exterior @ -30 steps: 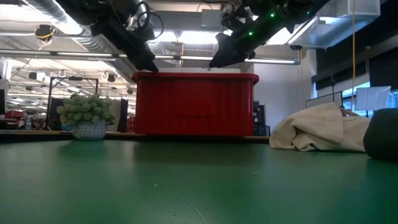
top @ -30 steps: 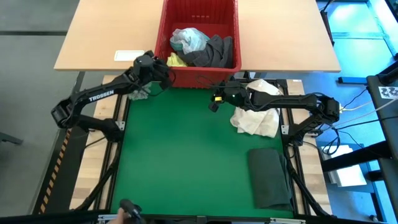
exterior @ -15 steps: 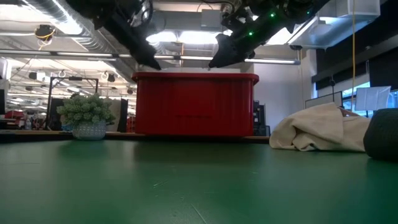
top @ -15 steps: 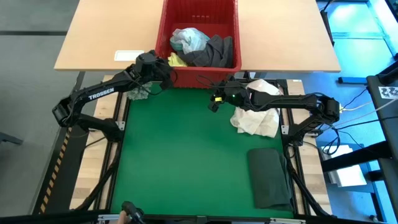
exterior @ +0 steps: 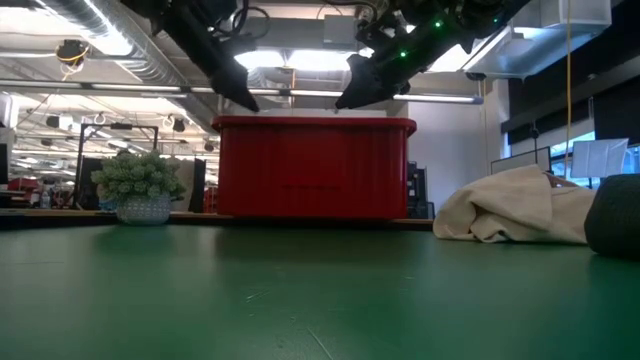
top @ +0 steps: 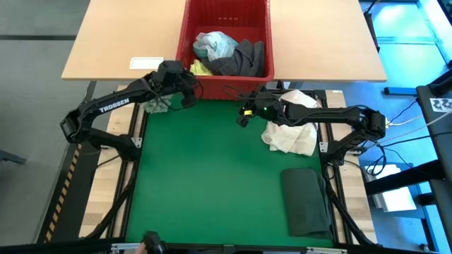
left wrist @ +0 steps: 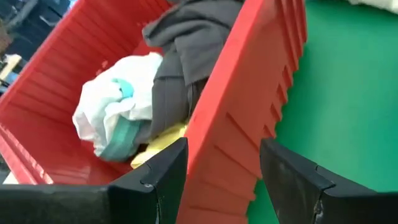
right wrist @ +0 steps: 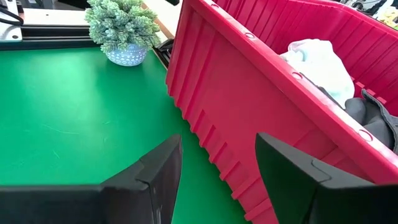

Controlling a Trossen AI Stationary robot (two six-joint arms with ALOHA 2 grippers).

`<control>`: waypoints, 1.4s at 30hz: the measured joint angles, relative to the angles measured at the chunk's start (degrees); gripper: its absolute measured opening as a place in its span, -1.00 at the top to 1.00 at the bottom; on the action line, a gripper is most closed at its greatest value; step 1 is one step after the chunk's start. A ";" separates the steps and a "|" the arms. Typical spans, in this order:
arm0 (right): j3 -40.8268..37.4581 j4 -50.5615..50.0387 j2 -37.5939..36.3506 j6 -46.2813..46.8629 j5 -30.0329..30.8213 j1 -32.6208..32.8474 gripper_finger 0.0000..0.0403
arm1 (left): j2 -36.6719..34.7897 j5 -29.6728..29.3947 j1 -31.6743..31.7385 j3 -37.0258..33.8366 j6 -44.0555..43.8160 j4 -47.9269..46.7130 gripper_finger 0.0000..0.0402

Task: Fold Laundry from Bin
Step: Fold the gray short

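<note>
Grey [top: 239, 58], turquoise [top: 214, 44], yellow laundry [top: 198, 68] heaped in red slotted bin [top: 223, 13].

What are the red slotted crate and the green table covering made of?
The red ribbed crate looks like moulded plastic: rigid ribs, a slight sheen. The green table surface seems a matte mat, perhaps felt or rubber; faint scuffs show, so I can't say which.

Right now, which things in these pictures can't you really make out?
- Laundry in the bin: the low view shows only its red wall.
- Yellow garment: mostly buried under the grey garment in the high view.
- Folded dark garment: cut off by the right edge in the low view.
- White label on the wooden table: too small to read.
- Both hands, left and right: open, empty.
</note>
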 joint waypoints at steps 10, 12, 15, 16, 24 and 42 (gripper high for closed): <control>0.00 -0.01 0.00 0.02 0.00 0.00 -0.02 | 5.82 -1.13 5.14 0.26 2.51 0.33 0.03; 0.00 -0.01 0.00 0.04 0.00 0.00 -0.02 | 6.46 -1.57 5.09 0.33 4.42 -0.21 0.03; 0.00 0.00 0.00 0.00 0.20 0.00 -0.02 | 6.89 -2.12 4.06 0.33 6.56 -0.53 0.03; 0.00 -0.02 0.00 -0.07 0.47 0.00 -0.02 | 6.93 -2.55 3.65 0.30 7.02 -0.68 0.04; 0.00 -0.02 0.00 -0.28 0.55 0.00 -0.02 | 7.00 -2.93 -0.45 0.15 7.47 -4.66 0.22; -0.02 2.76 0.00 -1.65 2.53 0.00 -0.02 | 7.02 -0.75 -3.31 0.12 5.67 -15.54 0.34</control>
